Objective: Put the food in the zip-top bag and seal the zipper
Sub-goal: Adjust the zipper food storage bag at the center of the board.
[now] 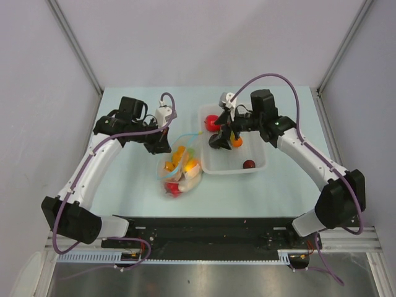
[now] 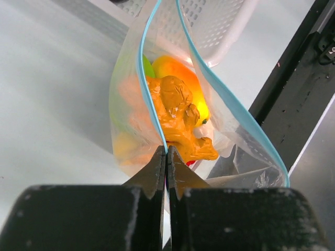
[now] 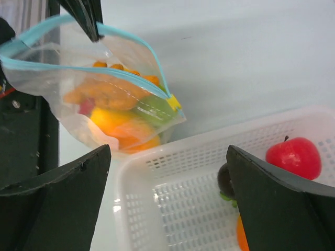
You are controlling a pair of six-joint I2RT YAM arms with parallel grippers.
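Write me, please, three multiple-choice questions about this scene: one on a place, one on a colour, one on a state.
1. Where is the right gripper?
A. over the white basket
B. resting on the left arm
C. at its own base

2. What colour is the zipper of the zip-top bag?
A. red
B. teal-blue
C. black

3. How is the bag's mouth?
A. open
B. sealed
C. rolled up

Answers:
1 A: the top view shows it over the basket.
2 B: the strip is teal-blue in both wrist views.
3 A: the left gripper is shut on one zipper edge, and the two edges stand apart.
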